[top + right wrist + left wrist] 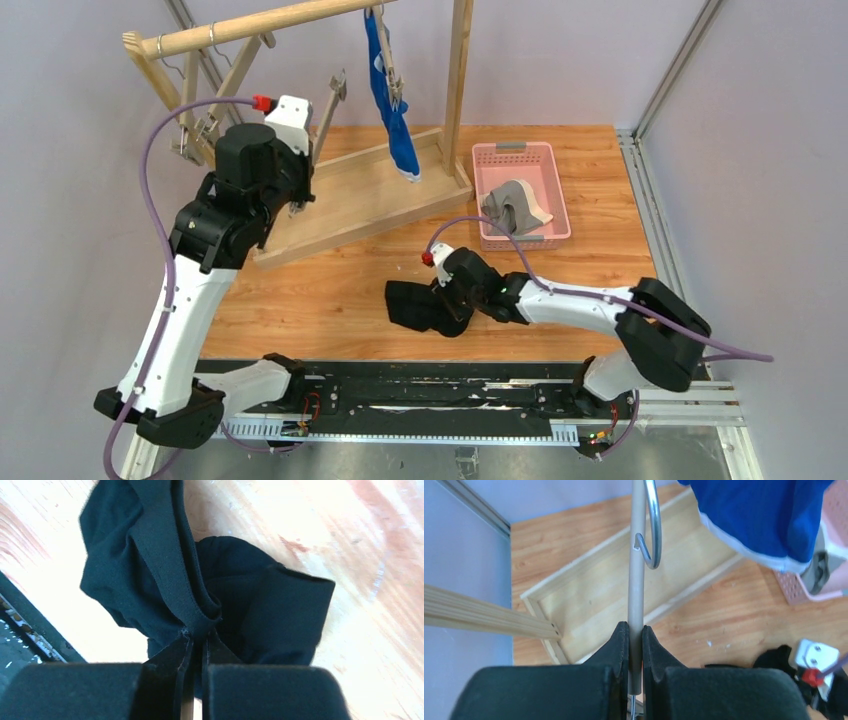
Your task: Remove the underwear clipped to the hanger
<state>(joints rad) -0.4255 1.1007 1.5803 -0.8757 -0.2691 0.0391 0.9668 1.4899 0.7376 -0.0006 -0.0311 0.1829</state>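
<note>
The blue underwear (392, 105) hangs clipped to a hanger on the wooden rack (300, 25); it also shows in the left wrist view (764, 515). The grey underwear (515, 206) lies in the pink basket (555, 190). The black underwear (412, 305) lies bunched on the table. My right gripper (442, 303) is shut on its waistband, as the right wrist view shows (198, 637), with the cloth (150, 560) resting on the wood. My left gripper (303, 196) is shut on the grey bar of an empty hanger (637, 570), its fingertips (622, 635) pinching the bar near its end.
The rack's flat wooden base frame (370, 195) lies behind the black underwear. Another clip hanger (195, 135) hangs at the rack's left end. The pink basket's corner shows in the left wrist view (794, 587). Bare wood lies between the base frame and the right arm.
</note>
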